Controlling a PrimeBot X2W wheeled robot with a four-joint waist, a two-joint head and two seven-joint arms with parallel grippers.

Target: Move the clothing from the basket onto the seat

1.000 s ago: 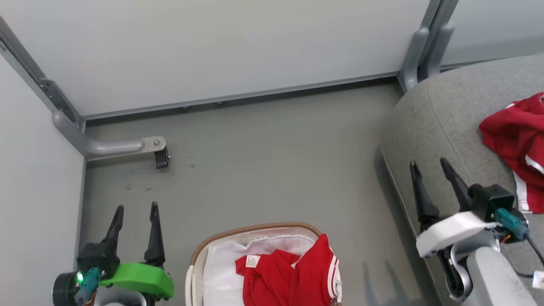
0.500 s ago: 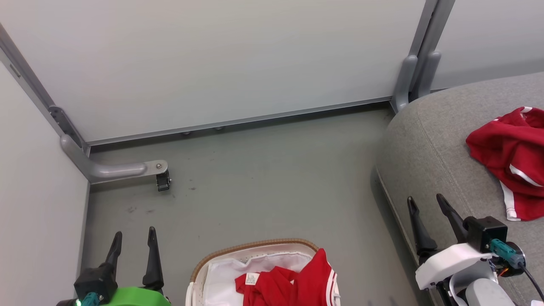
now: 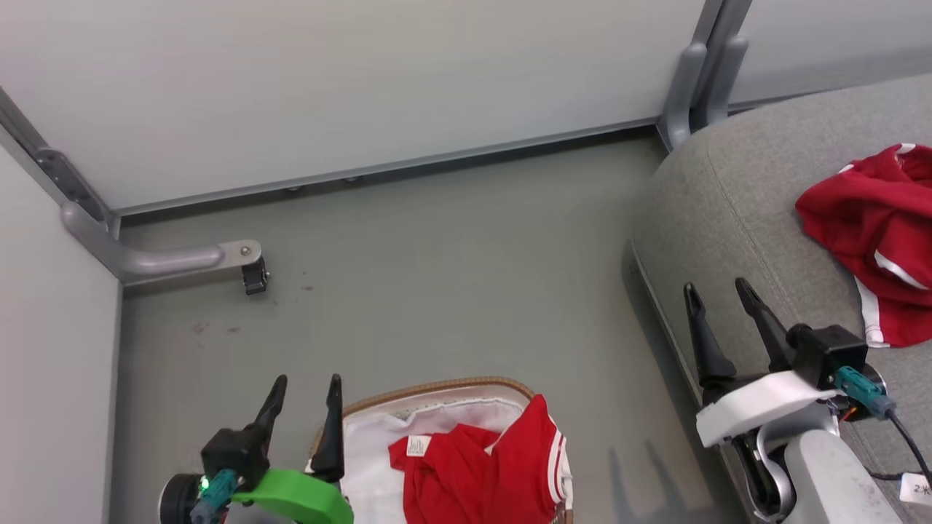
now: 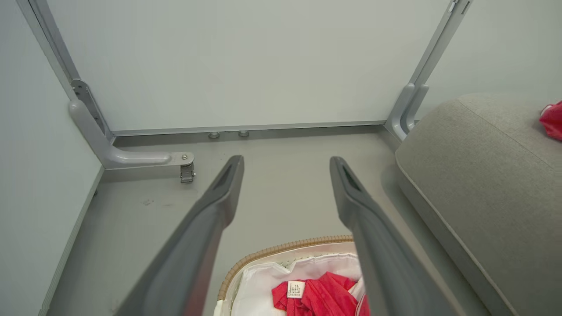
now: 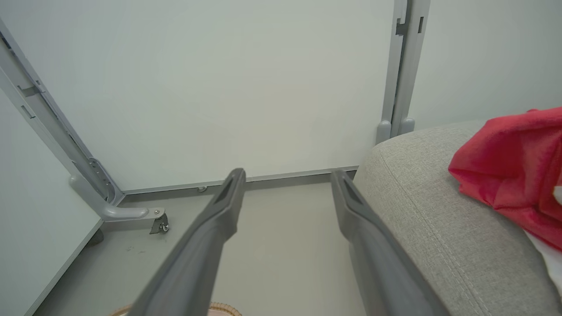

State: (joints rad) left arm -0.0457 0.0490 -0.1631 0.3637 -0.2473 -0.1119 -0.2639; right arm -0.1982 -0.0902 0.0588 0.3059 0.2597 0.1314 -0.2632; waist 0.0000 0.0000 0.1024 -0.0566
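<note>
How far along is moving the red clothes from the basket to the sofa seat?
Done: one red garment lies on the seat. In hand: nothing; the left gripper, by the basket, and the right gripper, by the seat's edge, both have jaws open and empty. Left: red clothing lies in the basket.

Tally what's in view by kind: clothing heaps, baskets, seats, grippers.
Basket: 1
Seat: 1
Red clothing heaps: 2, basket heap and seat heap
Grippers: 2, left gripper and right gripper, both open
Total: 6
</note>
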